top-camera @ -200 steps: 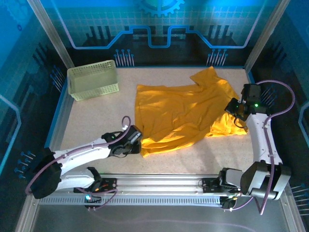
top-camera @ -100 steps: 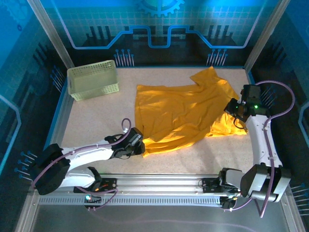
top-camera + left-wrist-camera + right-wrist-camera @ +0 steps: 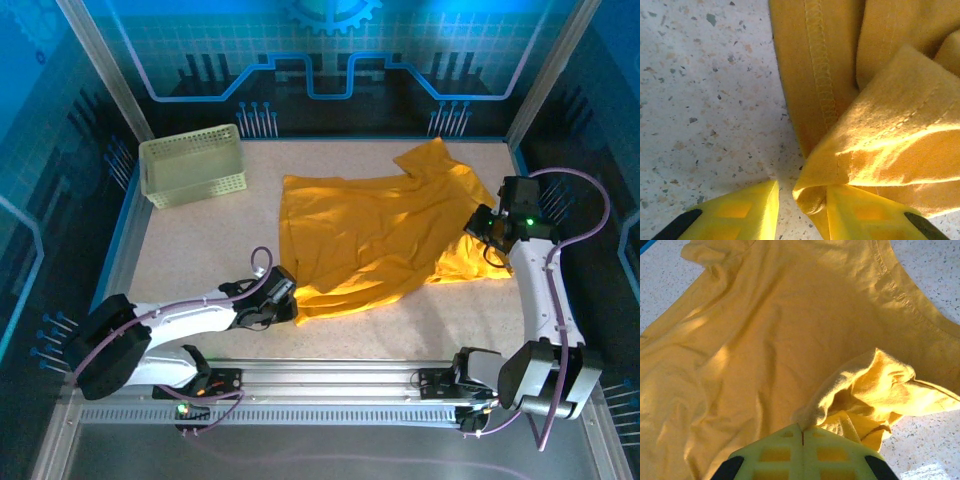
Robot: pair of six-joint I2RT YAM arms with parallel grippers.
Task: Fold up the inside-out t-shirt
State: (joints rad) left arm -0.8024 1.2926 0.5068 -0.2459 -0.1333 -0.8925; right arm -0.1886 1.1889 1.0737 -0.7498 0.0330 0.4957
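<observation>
Lying on the table (image 3: 190, 250), the t-shirt (image 3: 370, 235) bunches toward the right gripper (image 3: 802, 430), which is pinched closed on a raised fold. The left gripper (image 3: 800, 187) stands part open, hem corner against one finger, unclamped. Risk: jaws close on the bare edge and the corner slips free.

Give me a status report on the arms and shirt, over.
Left gripper open at near corner of t-shirt. Right gripper shut on its right edge. It lies rumpled, unfolded. Basket far left, apart.

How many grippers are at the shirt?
2. The left gripper sits open at the near left corner of the shirt; the right gripper is shut on cloth at its right edge.
</observation>
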